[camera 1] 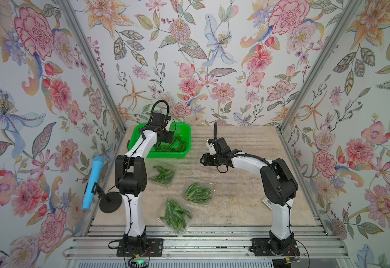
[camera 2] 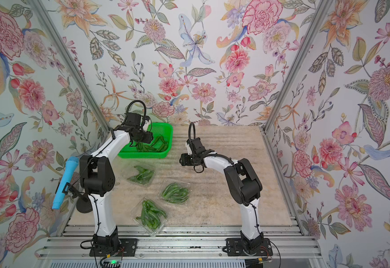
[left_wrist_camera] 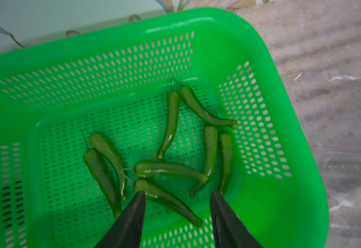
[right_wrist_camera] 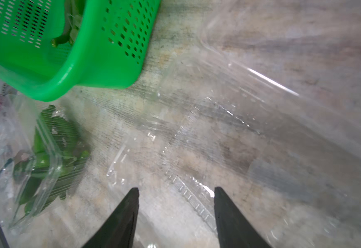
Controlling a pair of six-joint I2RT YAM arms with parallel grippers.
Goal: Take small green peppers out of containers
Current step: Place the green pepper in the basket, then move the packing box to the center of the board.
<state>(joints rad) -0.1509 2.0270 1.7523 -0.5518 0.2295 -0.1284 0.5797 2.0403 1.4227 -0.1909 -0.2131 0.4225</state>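
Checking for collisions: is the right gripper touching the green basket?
Apart. In the right wrist view, table shows between the right gripper and the green basket; both top views show the same gap.

Eight loose small green peppers (left_wrist_camera: 171,122) lie in one green perforated basket (left_wrist_camera: 261,206) under the left gripper (left_wrist_camera: 177,192). Three clear clamshell packs (camera 1: 162,174) (camera 1: 197,192) (camera 1: 175,214), each holding peppers too heaped to count, sit lower and back from both grippers. One empty pack (right_wrist_camera: 196,139) shows just ahead of the right gripper (right_wrist_camera: 176,189).

In both top views my left arm (camera 1: 143,143) covers the 9 o'clock side of the bright green perforated plastic basket (camera 1: 170,155) at the 11 o'clock corner of the table (camera 1: 235,185). From my right wrist, the thin clear plastic clamshell pack (right_wrist_camera: 196,133) is smeared glints; its outline I cannot tell.
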